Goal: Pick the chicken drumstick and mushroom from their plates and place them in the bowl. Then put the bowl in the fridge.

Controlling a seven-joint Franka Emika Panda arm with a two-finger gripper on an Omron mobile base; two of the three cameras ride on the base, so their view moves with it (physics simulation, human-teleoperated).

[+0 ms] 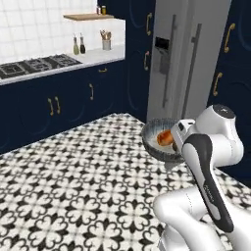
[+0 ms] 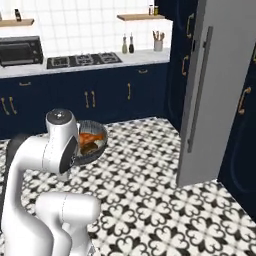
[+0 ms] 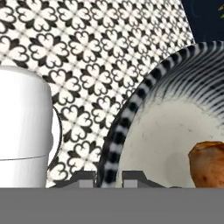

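Grey speckled deep-sided bowl, held above the patterned floor, contains the orange-brown roasted chicken drumstick. Two-finger gripper clenched on its rim. Tall grey steel fridge beyond.

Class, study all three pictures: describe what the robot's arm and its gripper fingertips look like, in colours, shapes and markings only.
The arm is glossy white with rounded, bulbous segments, a long black panel down one link and a dark round marking on one joint. The gripper ends in two small, dark grey, blocky fingertips. No cables or lettering can be made out.

bowl striped rim; drumstick orange-brown; floor black-white floral
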